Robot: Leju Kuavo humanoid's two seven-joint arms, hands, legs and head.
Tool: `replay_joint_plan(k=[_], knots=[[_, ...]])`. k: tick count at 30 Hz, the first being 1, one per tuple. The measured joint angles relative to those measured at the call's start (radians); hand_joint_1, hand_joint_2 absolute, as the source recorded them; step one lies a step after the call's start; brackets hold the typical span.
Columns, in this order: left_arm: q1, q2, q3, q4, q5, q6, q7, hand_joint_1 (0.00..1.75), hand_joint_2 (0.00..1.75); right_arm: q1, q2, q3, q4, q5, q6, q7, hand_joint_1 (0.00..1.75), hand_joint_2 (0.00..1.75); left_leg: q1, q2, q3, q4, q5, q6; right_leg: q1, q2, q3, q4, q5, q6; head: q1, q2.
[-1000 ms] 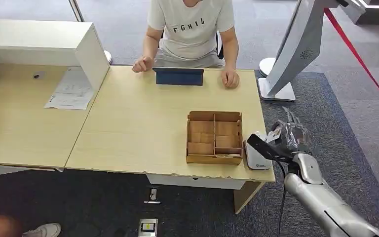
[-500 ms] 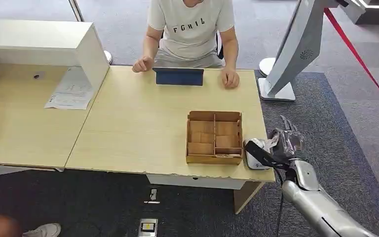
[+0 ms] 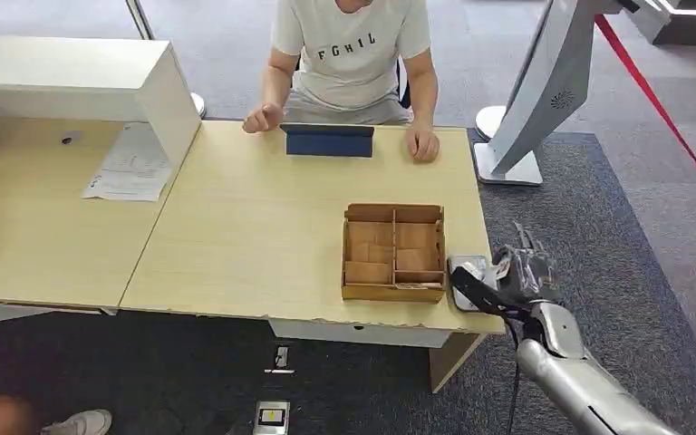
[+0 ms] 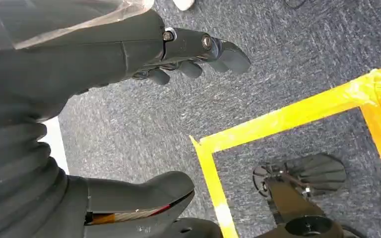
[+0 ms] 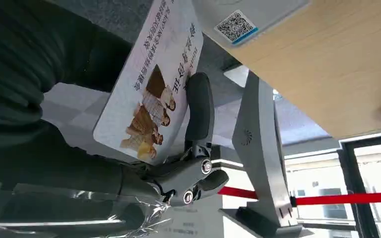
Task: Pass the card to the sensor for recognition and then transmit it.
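A wooden box (image 3: pixel 393 252) with several compartments is sitting on the table (image 3: pixel 254 227) near its right edge; flat brown pieces are lying in the compartments, but what they are cannot be told. Just right of the box, at the table's near right corner, a white sensor (image 3: pixel 465 276) is lying flat, its QR label (image 5: pixel 236 26) showing in the right wrist view.

The right hand (image 3: pixel 523 270) is gripping the card (image 5: pixel 151 87), with the thumb on one face and a dark finger (image 5: pixel 199 106) pressed across the printed face, which is showing a photo of people and lines of text. The card is being held just right of the sensor, past the table's edge; whether it is touching the sensor cannot be told. The left hand (image 4: pixel 104 99) is hanging over grey carpet and yellow tape (image 4: pixel 287 114), fingers parted and holding nothing.

Across the table from the box, a person (image 3: pixel 352 54) is sitting with both hands on the far edge, a dark tablet (image 3: pixel 328 140) between them. Well left of the box, a paper (image 3: pixel 130 163) is lying beside a white cabinet (image 3: pixel 82 77).

Compared with a second ago, the right hand is sitting lower and nearer the table's front corner, covering more of the sensor; the box and the person are staying as they were
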Motion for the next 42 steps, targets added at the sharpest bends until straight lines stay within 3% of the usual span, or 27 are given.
replay_joint_plan(k=[31, 42], knots=[[-0.022, 0.000, 0.000, 0.000, 0.010, -0.004, -0.001, 0.00, 1.75, 0.016, 0.037, 0.000, 0.050, -0.023, -0.011, -0.051, 1.75, 1.75, 0.000, 0.000, 0.000, 0.000, 0.000, 0.000, 0.000, 0.000, 0.000, 0.000, 0.000, 0.000, 0.000, 0.000], [-0.024, 0.000, 0.000, 0.000, -0.003, -0.015, 0.000, 0.00, 1.75, -0.055, 0.045, 0.001, 0.061, 0.005, -0.026, -0.053, 1.75, 1.75, 0.000, 0.000, 0.000, 0.000, 0.000, 0.000, 0.000, 0.000, 0.000, 0.000, 0.000, 0.000, 0.000, 0.000]])
